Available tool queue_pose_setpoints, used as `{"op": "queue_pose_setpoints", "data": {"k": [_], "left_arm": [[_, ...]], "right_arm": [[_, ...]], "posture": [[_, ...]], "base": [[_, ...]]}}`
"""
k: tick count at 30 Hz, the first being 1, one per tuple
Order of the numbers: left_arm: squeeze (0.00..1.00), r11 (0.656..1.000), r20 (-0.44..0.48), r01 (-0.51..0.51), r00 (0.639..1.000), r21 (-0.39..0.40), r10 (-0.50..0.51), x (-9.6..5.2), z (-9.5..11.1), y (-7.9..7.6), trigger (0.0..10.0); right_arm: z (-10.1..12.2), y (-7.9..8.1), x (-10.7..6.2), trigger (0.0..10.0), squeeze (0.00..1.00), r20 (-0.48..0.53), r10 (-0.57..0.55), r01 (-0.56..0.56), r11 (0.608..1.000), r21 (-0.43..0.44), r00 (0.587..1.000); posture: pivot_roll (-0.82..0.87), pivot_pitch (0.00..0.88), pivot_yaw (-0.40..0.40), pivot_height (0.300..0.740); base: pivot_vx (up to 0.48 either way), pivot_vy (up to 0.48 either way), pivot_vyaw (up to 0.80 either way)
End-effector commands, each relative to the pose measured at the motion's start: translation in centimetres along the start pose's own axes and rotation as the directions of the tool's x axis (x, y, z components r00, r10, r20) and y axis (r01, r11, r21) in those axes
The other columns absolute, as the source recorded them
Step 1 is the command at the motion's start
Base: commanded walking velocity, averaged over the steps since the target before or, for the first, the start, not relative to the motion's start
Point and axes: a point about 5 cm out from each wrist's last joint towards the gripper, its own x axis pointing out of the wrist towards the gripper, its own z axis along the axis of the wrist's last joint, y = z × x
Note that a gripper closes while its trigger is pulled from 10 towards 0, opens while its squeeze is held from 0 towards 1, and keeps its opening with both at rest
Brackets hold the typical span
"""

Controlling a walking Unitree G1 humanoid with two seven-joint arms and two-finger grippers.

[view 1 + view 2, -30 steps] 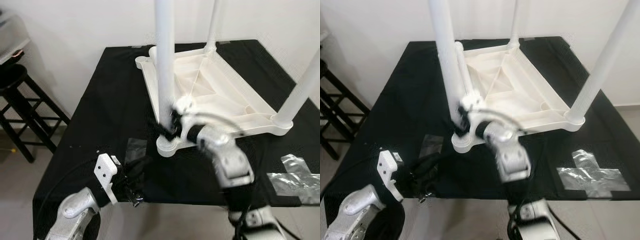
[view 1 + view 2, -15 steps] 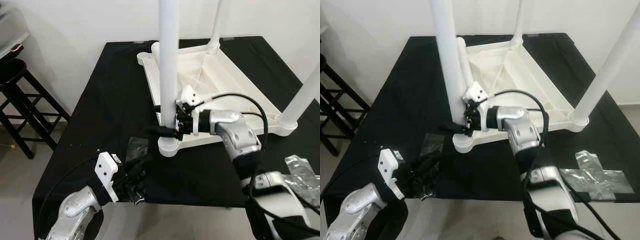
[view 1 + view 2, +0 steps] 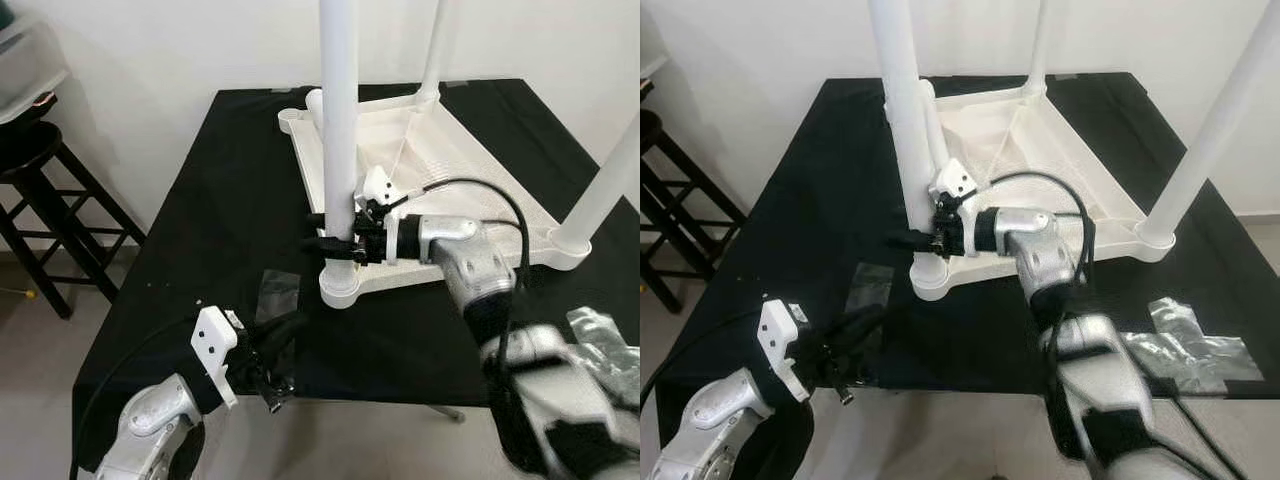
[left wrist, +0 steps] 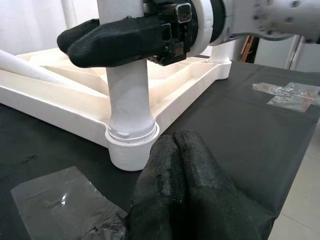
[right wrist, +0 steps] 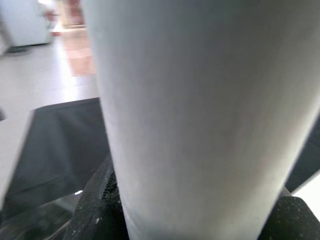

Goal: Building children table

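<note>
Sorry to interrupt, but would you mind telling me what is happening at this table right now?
A white children's table lies upside down on a black work table, with legs standing in three of its corners. The right gripper is clamped around the nearest table leg, just above its corner socket. A fourth leg lies loose inside the upturned tabletop. The left gripper rests shut at the near edge, next to a patch of clear tape.
</note>
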Motion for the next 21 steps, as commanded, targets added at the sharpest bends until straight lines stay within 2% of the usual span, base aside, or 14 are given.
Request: {"op": "queue_pose_setpoints", "data": {"k": [1,2,3,4,8,9,10,12,13,15,16,18,19,21], "left_arm": [[0.00,1.000,-0.009,-0.002,1.000,0.002,0.002,-0.3,-0.3,-0.1,0.0],[0.00,1.000,-0.009,-0.002,1.000,0.002,0.002,-0.3,-0.3,-0.1,0.0],[0.00,1.000,-0.010,-0.001,1.000,0.003,0.001,-0.3,-0.2,0.0,0.0],[0.00,1.000,-0.012,0.000,1.000,0.003,0.000,-0.4,-0.3,0.0,0.0],[0.00,1.000,-0.016,0.002,1.000,0.003,-0.002,-0.4,-0.3,0.0,0.0],[0.00,1.000,-0.017,0.003,1.000,0.003,-0.003,-0.4,-0.3,0.0,0.0],[0.00,1.000,-0.019,0.007,1.000,0.003,-0.007,-0.4,-0.3,0.0,0.0],[0.00,1.000,-0.019,0.006,1.000,0.004,-0.005,-0.4,-0.3,0.0,0.0],[0.00,1.000,-0.016,-0.003,1.000,0.007,0.003,-0.4,-0.2,0.0,0.0],[0.00,1.000,-0.015,-0.009,1.000,0.010,0.009,-0.4,-0.2,0.1,0.0],[0.00,1.000,-0.014,-0.013,1.000,0.012,0.013,-0.4,-0.2,0.1,0.0],[0.00,1.000,-0.014,-0.015,1.000,0.013,0.015,-0.4,-0.2,0.1,0.0],[0.00,1.000,-0.015,-0.012,1.000,0.012,0.013,-0.4,-0.2,0.2,0.0],[0.00,1.000,-0.015,-0.012,1.000,0.012,0.013,-0.4,-0.2,0.2,0.0]], "right_arm": [[-2.1,0.3,0.1,0.0,0.00,-0.065,-0.296,0.300,0.952,0.061,0.953],[-3.1,1.7,0.4,0.0,0.00,-0.076,-0.456,0.463,0.875,0.143,0.887],[-4.0,3.2,0.4,0.0,0.00,-0.110,-0.542,0.552,0.806,0.213,0.833],[-4.4,4.5,0.4,0.0,0.00,-0.128,-0.588,0.600,0.763,0.240,0.799],[-4.4,4.9,0.6,0.0,0.00,-0.121,-0.584,0.595,0.775,0.213,0.803],[-4.3,4.6,0.6,0.0,0.00,-0.118,-0.587,0.598,0.776,0.199,0.801],[-3.8,3.5,0.8,0.0,0.00,-0.108,-0.584,0.593,0.787,0.170,0.805],[-3.6,3.2,0.9,0.0,0.00,-0.106,-0.575,0.584,0.795,0.163,0.811],[-3.0,3.0,1.0,10.0,0.00,-0.114,-0.566,0.577,0.803,0.147,0.817],[-2.7,2.9,1.1,10.0,0.00,-0.106,-0.554,0.564,0.813,0.145,0.826],[-2.3,2.8,1.2,10.0,0.69,-0.086,-0.526,0.533,0.831,0.161,0.846],[-2.0,2.9,1.2,10.0,0.69,-0.074,-0.514,0.518,0.837,0.176,0.855],[-1.3,2.7,1.3,10.0,1.00,-0.053,-0.459,0.462,0.873,0.159,0.887],[-1.3,2.7,1.3,10.0,1.00,-0.053,-0.459,0.462,0.873,0.159,0.887]], "posture": [[0.02,0.090,0.004,0.740],[0.02,0.092,0.009,0.740],[0.02,0.092,0.012,0.740],[0.02,0.090,0.022,0.740],[0.01,0.082,0.026,0.740],[0.01,0.082,0.026,0.740],[0.02,0.085,0.020,0.740],[0.02,0.086,0.019,0.740],[0.02,0.087,0.019,0.740],[0.02,0.087,0.019,0.740],[0.02,0.086,0.019,0.740],[0.02,0.086,0.019,0.740],[0.02,0.087,0.022,0.740],[0.02,0.087,0.022,0.740]], "base": [[0.000,0.000,0.00],[0.000,0.000,0.00],[0.000,0.000,0.00],[0.000,0.000,0.00],[0.000,0.000,0.00],[0.000,0.000,0.00],[0.000,0.000,0.00],[0.000,0.000,0.00],[0.000,0.000,0.00],[0.000,0.000,0.00],[0.000,0.000,0.00],[0.000,0.000,0.00],[0.000,0.000,0.00],[0.000,0.000,0.00]]}}
